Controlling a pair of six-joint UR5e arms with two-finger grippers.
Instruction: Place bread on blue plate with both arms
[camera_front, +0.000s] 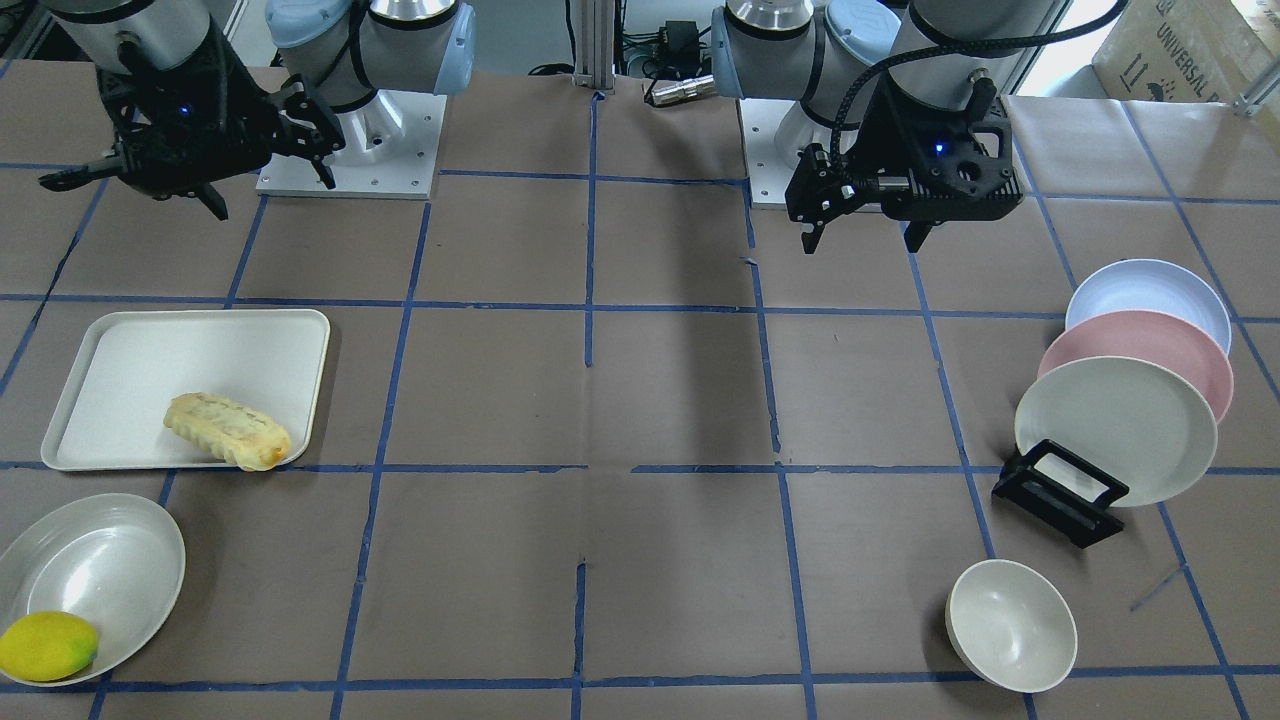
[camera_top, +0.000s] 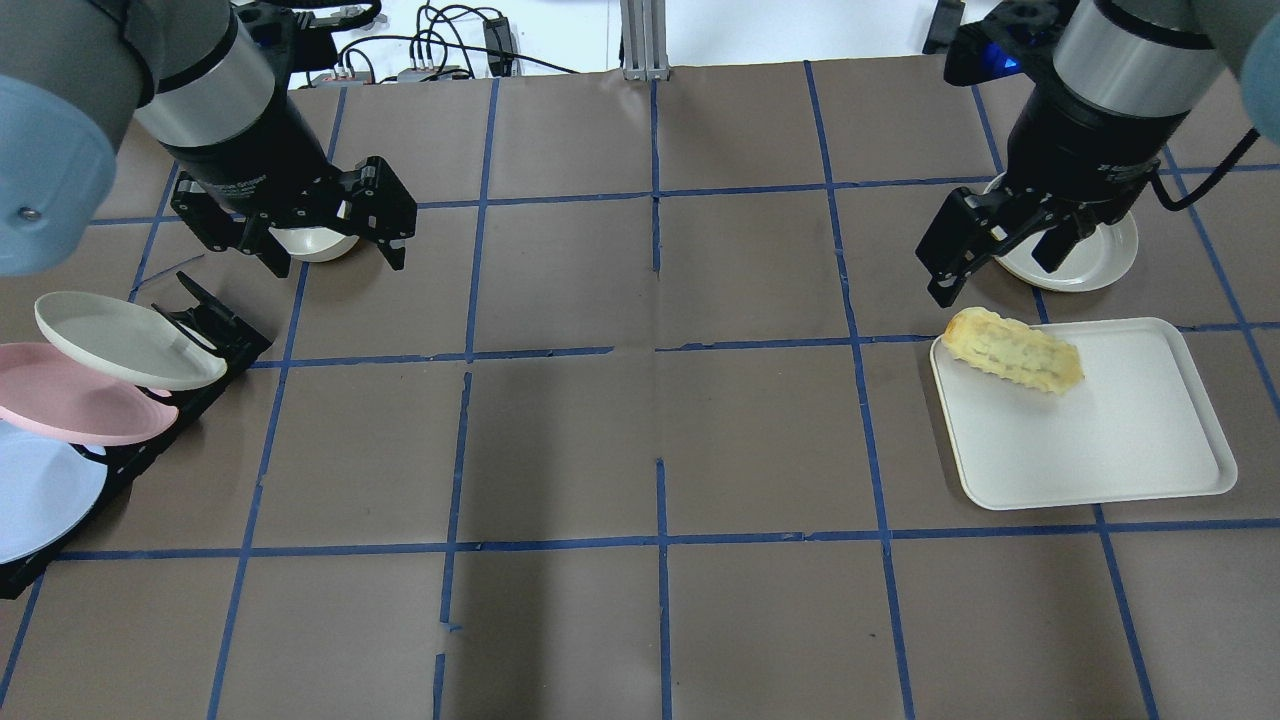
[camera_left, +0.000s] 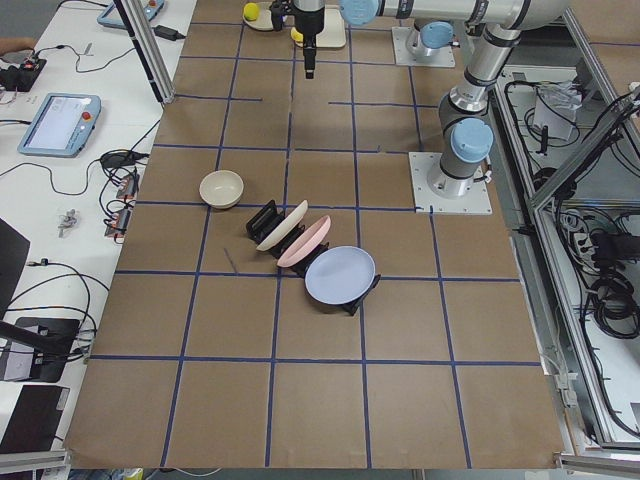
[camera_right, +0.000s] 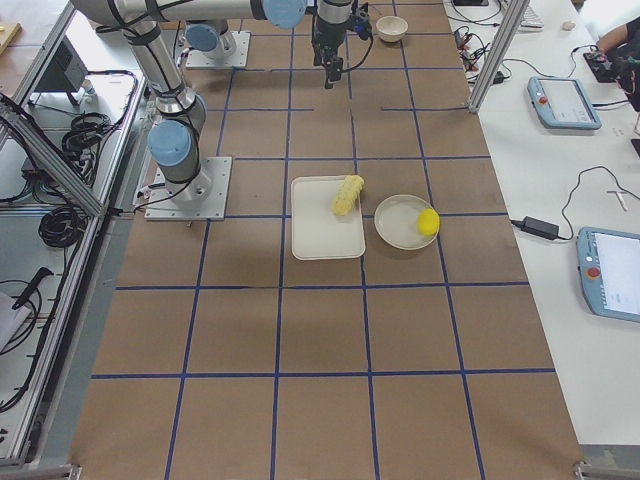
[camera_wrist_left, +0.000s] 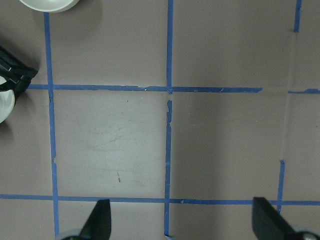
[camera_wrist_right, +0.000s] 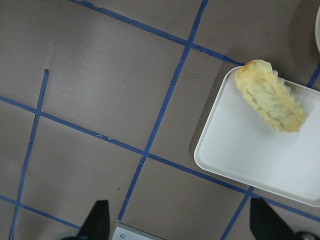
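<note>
Nearest the robot, on its left side of the desk (camera_top: 640, 440), the blue plate (camera_top: 40, 495) leans in the closest slot of a black rack (camera_top: 215, 325). A pink plate (camera_top: 70, 405) and a cream plate (camera_top: 120, 340) stand in the slots beyond it.

Further out on the right sits a white tray (camera_top: 1120, 450). The bread (camera_top: 1012, 352) lies slantwise at the tray's far corner, its browner end at the rim toward the desk's middle.

Beyond those, the left end effector (camera_top: 335, 258) hangs past the rack, jaws spread wide, holding nothing. The right end effector (camera_top: 993, 268) hangs just beyond the bread, equally wide and empty.

Handling notes, my judgement:
- Bread looks light, soft and flaky. I would grip across its short width at mid-length, closing gently, and avoid the crimped edges.
- Plate looks stiff, light and probably slick. I would pinch its raised upper rim.
</note>
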